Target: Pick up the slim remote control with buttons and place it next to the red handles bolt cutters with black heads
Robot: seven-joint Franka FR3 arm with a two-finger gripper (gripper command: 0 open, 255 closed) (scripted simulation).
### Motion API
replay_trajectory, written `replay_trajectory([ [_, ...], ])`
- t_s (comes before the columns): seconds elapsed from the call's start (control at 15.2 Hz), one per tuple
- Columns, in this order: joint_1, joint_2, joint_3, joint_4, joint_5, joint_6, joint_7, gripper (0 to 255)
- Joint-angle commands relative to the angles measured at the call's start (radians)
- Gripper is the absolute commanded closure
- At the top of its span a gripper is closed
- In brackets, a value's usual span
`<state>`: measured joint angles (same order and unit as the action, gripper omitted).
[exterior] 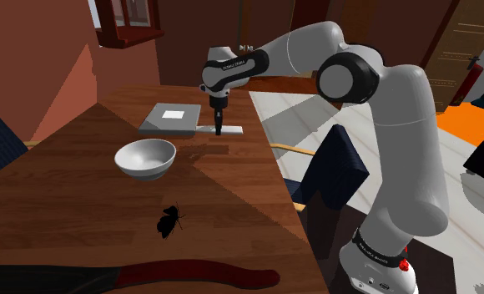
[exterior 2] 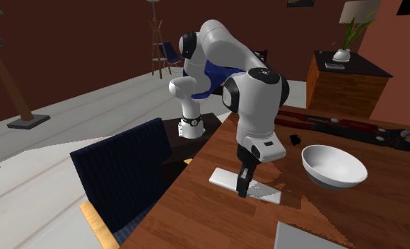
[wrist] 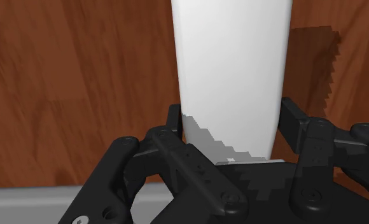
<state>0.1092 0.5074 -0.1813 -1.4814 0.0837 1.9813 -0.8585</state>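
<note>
Jaws stand clenched on the remote control (wrist: 231, 63). In the wrist view we see one side flush against each long edge, with no gap showing. The remote is drawn as a slim, plain white slab and lies flat on the wooden bench (wrist: 69, 76). Its long axis runs crosswise to the line between the jaws, stretching straight away from the hand. We cannot tell which end is its front.

In the shoulder view the remote (exterior: 233, 130) runs left to right. Its right end points at the bench's right edge, and its left end sits just beside the near right corner of a flat grey box (exterior: 172, 119) with a white label. The jaws point straight down onto the remote around its middle. In the second exterior view the remote (exterior 2: 266, 194) slants from far left to near right, with the jaws planted across it.

Further out in the shoulder view, a white bowl (exterior: 146, 157) sits to the near left of the remote and apart from it. A small black object (exterior: 169, 221) lies nearer still. The bolt cutters (exterior: 207, 274) lie along the near edge, red handles running left to right, well apart from the remote. In the second exterior view they (exterior 2: 338, 126) lie beyond the bowl (exterior 2: 334, 166), black heads to the right. A dark blue chair (exterior: 336, 167) stands at the bench's right edge in the shoulder view.
</note>
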Motion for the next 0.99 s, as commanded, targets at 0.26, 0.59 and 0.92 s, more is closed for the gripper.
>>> replay_trajectory([
  [0.26,0.000,-0.017,-0.002,0.056,-0.004,-0.073,0.003,255],
  [0.59,-0.002,-0.027,-0.004,0.108,-0.007,-0.135,0.005,255],
  [0.92,0.065,-0.127,0.011,-0.034,-0.029,-0.091,0.081,255],
])
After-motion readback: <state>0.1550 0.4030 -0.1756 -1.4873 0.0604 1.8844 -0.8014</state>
